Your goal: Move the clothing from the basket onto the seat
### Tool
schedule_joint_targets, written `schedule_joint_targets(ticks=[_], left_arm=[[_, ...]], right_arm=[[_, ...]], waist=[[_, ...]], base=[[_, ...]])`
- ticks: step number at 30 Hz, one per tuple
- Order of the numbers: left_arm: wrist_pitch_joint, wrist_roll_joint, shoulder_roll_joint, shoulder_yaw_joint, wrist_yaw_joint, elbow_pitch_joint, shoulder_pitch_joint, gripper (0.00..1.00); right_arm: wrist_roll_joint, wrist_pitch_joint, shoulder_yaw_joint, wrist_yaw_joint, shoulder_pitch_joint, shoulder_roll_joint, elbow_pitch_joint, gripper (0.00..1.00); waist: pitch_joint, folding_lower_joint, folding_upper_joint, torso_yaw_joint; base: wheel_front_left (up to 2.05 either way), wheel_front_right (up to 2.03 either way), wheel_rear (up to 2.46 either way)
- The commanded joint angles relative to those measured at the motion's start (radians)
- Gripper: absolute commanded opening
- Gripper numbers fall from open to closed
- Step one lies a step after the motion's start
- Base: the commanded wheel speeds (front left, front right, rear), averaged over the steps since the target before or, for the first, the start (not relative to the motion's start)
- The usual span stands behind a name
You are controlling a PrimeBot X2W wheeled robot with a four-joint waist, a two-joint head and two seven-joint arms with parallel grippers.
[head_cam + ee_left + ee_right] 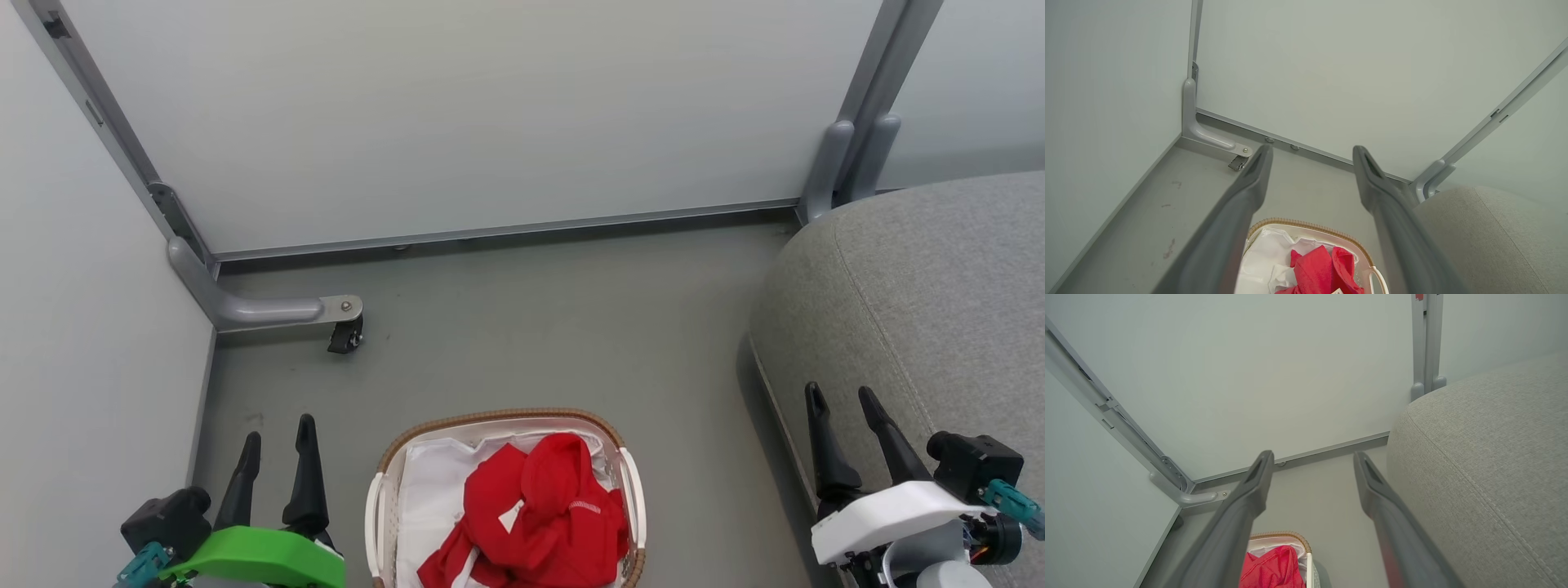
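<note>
Left gripper (279,429), right gripper (839,390), both wide open, empty; clothing (539,506) in basket (506,413) between them.

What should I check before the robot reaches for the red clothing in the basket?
1. Left gripper open, holding nothing: ok.
2. Right gripper open, holding nothing: ok.
3. Clothing lies exposed on top in the basket: ok.
4. A gripper positioned above the clothing: not ok; both stand off to the basket's sides.
5. Seat on the robot's right, visible part bare: ok.
6. More garments hidden under the red pile: cannot tell.
</note>
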Motion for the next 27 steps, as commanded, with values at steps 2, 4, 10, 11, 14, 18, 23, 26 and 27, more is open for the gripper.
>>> schedule_joint_targets(ticks=[2, 4, 10, 11, 14, 18, 23, 26, 27], left_arm=[[-0.011, 0.036, 0.008, -0.003, 0.004, -0.002, 0.004, 1.00], [-0.017, 0.046, 0.008, -0.005, 0.005, -0.002, 0.004, 1.00], [-0.029, 0.092, 0.008, -0.010, 0.003, 0.000, 0.009, 1.00], [-0.032, 0.100, 0.008, -0.010, 0.003, 0.001, 0.011, 1.00], [-0.038, 0.119, 0.008, -0.012, 0.002, 0.004, 0.012, 1.00], [-0.046, 0.147, 0.009, -0.015, 0.001, 0.008, 0.016, 1.00], [-0.057, 0.178, 0.009, -0.017, 0.000, 0.016, 0.022, 1.00], [-0.062, 0.197, 0.009, -0.018, 0.000, 0.021, 0.023, 1.00], [-0.065, 0.205, 0.009, -0.019, -0.001, 0.023, 0.024, 1.00]], right_arm=[[-0.037, -0.014, -0.002, 0.000, -0.001, -0.006, -0.003, 1.00], [-0.057, -0.018, -0.001, 0.000, -0.001, -0.006, -0.002, 1.00], [-0.111, -0.031, 0.001, 0.000, 0.000, -0.007, 0.000, 1.00], [-0.120, -0.033, 0.002, 0.000, 0.000, -0.007, 0.000, 1.00], [-0.145, -0.040, 0.005, 0.000, 0.002, -0.007, 0.000, 1.00], [-0.177, -0.048, 0.008, 0.000, 0.005, -0.008, -0.001, 1.00], [-0.221, -0.059, 0.009, 0.000, 0.009, -0.008, -0.002, 1.00], [-0.242, -0.065, 0.007, 0.000, 0.010, -0.008, -0.002, 1.00], [-0.250, -0.066, 0.006, 0.000, 0.011, -0.008, -0.001, 1.00]], waist=[[0.002, 0.0000, 0.0000, 0.002], [0.003, 0.0000, 0.0000, 0.003], [0.005, 0.0000, 0.0000, 0.007], [0.005, 0.0000, 0.0000, 0.007], [0.006, 0.0000, 0.0000, 0.008], [0.007, 0.0000, 0.0000, 0.009], [0.008, 0.0000, 0.0000, 0.010], [0.008, 0.0000, 0.0000, 0.011], [0.009, 0.0000, 0.0000, 0.011]], base=[[0.00, 0.00, 0.00], [0.00, 0.00, 0.00], [0.00, 0.00, 0.00], [0.00, 0.00, 0.00], [0.00, 0.00, 0.00], [0.00, 0.00, 0.00], [0.00, 0.00, 0.00], [0.00, 0.00, 0.00], [0.00, 0.00, 0.00]])
